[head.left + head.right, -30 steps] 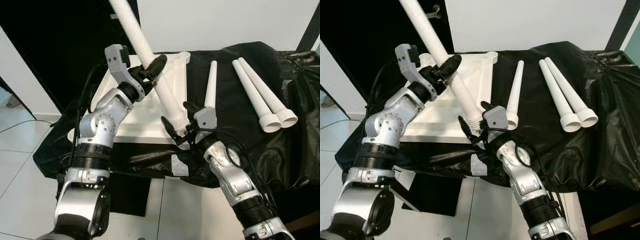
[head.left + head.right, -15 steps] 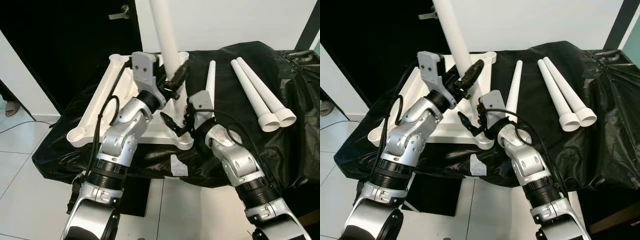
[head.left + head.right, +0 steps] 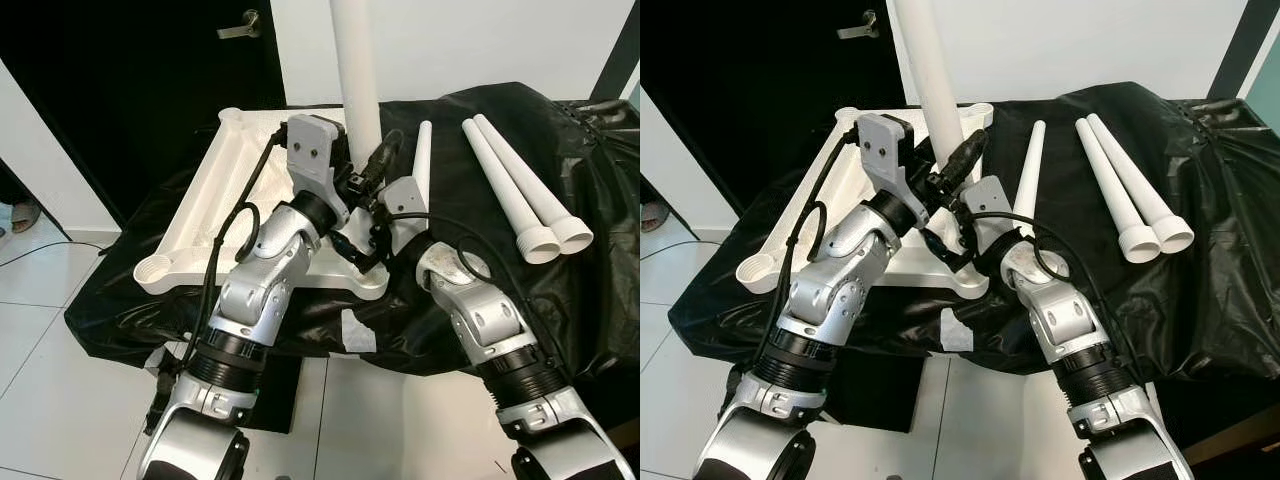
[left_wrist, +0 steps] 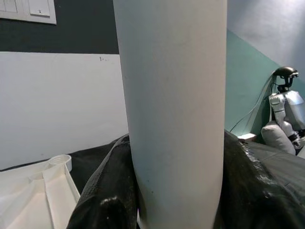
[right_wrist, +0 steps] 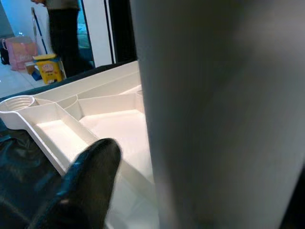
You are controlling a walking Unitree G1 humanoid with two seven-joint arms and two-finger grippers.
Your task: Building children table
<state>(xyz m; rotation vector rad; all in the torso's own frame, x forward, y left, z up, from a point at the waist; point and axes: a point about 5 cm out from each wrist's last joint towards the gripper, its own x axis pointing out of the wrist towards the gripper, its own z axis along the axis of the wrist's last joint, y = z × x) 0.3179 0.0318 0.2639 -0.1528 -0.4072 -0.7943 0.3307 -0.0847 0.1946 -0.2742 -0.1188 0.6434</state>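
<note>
A: Since a second ago, the held table leg [image 3: 357, 80] has been swung from a slant to nearly upright over the near corner socket of the upturned tabletop [image 3: 210, 190].

B: It is pinched by the left gripper [image 3: 372, 172]; the right gripper [image 3: 362, 250] is placed at its base, grip not discernible.

A: Cross-threading could be caused by any tilt, and the leg could slip.
</note>
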